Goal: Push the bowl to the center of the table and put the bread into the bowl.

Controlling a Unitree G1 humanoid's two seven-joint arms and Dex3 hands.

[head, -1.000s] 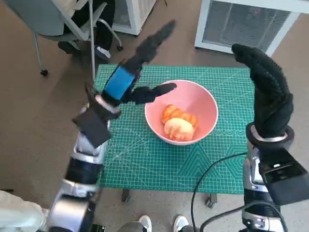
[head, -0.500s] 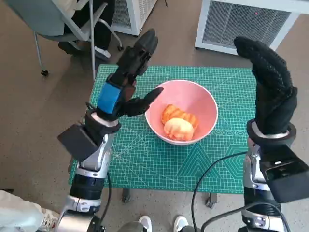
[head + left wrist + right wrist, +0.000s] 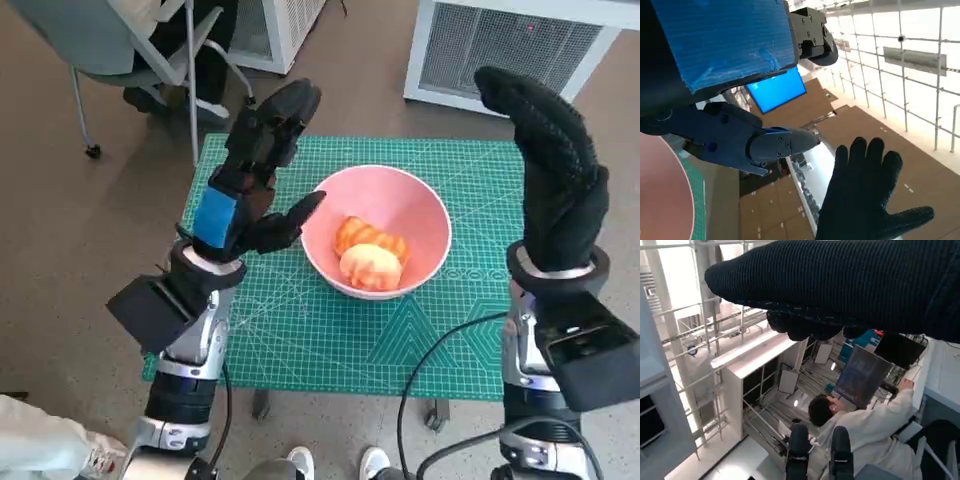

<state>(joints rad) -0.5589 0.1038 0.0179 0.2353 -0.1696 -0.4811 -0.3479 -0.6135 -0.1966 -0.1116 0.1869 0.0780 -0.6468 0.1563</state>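
1. Head view: the pink bowl (image 3: 377, 231) sits near the middle of the green mat (image 3: 300, 330) that covers the counter, and the bread (image 3: 371, 256) lies inside the bowl, two golden pieces touching each other.
2. The left hand (image 3: 247, 185) is raised just beside the bowl's rim on the robot's left, fingers (image 3: 283, 112) apart and holding nothing; its thumb points toward the rim, apart from it.
3. The right hand (image 3: 555, 175) is held up on the other side of the bowl, well clear of it, its gloved fingers bent and empty.
4. Beyond the bowl stand a white grilled cabinet (image 3: 505, 50) and, further left, a grey chair (image 3: 120, 50) with a person's legs; shoes (image 3: 335, 463) show at the counter's near edge, and a black cable (image 3: 440, 350) crosses the mat beside the right arm.
5. Left wrist view: the blue tape (image 3: 722, 40) and the black fingers (image 3: 765, 145) are spread with nothing between them; the bowl's rim shows at one edge, and the gloved right hand shows opposite, fingers splayed.
6. Right wrist view: the glove (image 3: 850, 285) fills one band; a person (image 3: 860, 432) in white sits by a monitor (image 3: 862, 375). Nothing stands between either hand and the bowl.
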